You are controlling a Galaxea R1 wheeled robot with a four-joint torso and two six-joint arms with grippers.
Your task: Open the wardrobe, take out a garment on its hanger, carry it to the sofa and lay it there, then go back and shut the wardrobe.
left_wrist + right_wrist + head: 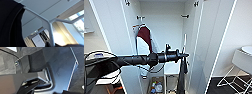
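Inside the open wardrobe, the left tool reaches to the pale hanger at about three o'clock, the black garment hanging below it; whether the tool is spread or pinching, I cannot tell. A maroon jacket hangs at ten o'clock, bottles on the floor. The left wrist view shows the hanger's fork close, against ceiling.

Black, ribbed, tubular left arm with thin black cables looping beneath it.

The pale hanger spreads against the ceiling, black garment draped beside it.
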